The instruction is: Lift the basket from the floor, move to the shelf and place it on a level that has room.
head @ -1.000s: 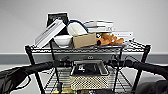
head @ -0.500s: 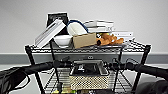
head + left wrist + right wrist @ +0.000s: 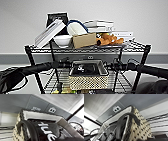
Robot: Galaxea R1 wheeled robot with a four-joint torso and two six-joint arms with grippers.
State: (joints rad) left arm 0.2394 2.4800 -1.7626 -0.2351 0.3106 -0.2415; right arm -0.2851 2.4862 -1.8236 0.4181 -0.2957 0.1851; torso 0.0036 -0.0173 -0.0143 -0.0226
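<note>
Head view: 1 basket [image 3: 89, 75] on shelf [image 3: 146, 51] mid level; 2 arms alongside, claw state unclear.

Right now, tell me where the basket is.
In the head view the basket sits low and centred, between the robot's two arms, on the shelf's middle wire tier, under the top tier holding books and a white bowl.

Even, soft indoor light, bright on the pale wall [image 3: 25, 22], no hard shadows. The head view is blurry all over, the shelf [image 3: 82, 48] wires smeared. Both wrist views are soft too; the basket [image 3: 37, 115] rim glares white, weave holes blur.
</note>
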